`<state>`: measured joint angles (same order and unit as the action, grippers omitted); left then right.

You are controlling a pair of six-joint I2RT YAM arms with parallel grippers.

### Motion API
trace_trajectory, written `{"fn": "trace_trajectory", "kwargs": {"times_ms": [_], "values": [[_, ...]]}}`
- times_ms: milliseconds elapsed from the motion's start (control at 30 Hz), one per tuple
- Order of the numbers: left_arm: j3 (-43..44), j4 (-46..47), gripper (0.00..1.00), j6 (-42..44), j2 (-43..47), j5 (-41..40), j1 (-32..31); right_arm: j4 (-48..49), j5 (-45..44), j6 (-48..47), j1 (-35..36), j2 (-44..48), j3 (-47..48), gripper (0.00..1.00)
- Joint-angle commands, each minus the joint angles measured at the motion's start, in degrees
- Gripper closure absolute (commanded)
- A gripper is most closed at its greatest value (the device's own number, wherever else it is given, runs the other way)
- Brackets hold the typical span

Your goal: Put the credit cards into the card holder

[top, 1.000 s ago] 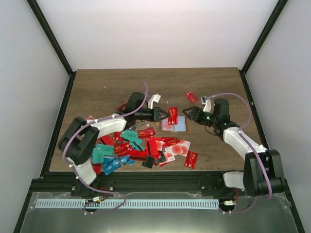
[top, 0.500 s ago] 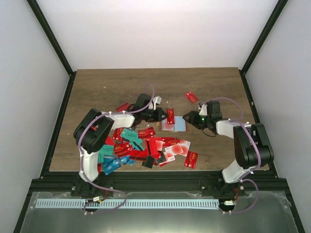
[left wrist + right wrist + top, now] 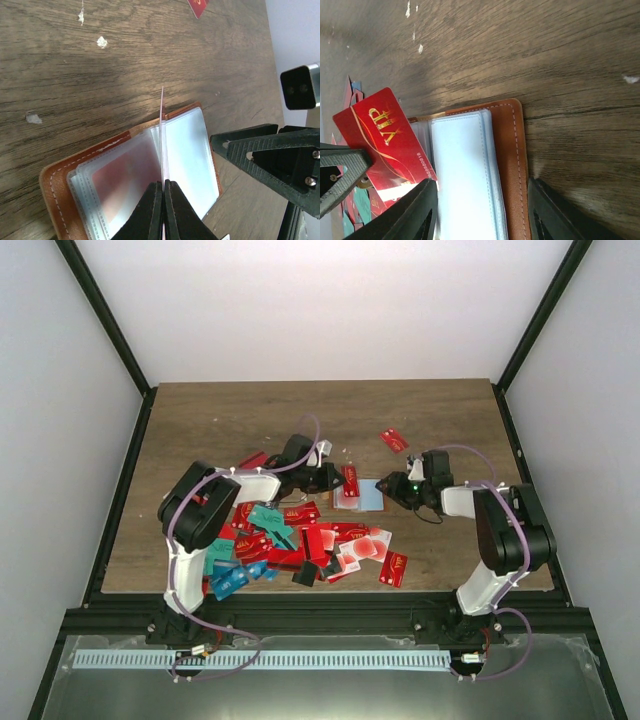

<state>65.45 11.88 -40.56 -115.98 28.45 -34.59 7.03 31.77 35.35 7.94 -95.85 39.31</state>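
Insertion is the step in hand. My left pincer [image 3: 162, 184] is clamped tight on one red VIP card [image 3: 384, 131], held on edge with its free end over the open card holder [image 3: 514, 150], about where the clear sleeves [image 3: 187, 145] meet at the fold. My right pincer [image 3: 480, 192] stands partly spread, one finger on either side of the holder's right-hand leaves, and grips nothing that I can make out. Whether its tips press on the plastic I cannot tell. The holder lies open on the counter [image 3: 230, 420] between my two wrists, brown cover down. The other credit cards [image 3: 290, 540] are heaped nearby, nearer my bases on the left-arm side, and one stray red card [image 3: 394, 440] lies beyond.

Next, I judge, I must tilt the card flatter, find a sleeve's mouth and slide it in while the right steadies that leaf. Edge-on like this, the card could slip between leaves instead of into a pocket.
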Motion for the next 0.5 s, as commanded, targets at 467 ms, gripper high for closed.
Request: {"fn": "trace_trajectory", "kwargs": {"times_ms": [467], "values": [[0.9, 2.3, 0.96, -6.6, -2.4, 3.7, -0.5, 3.2, -0.3, 1.2, -0.5, -0.5, -1.8, 0.52]]}}
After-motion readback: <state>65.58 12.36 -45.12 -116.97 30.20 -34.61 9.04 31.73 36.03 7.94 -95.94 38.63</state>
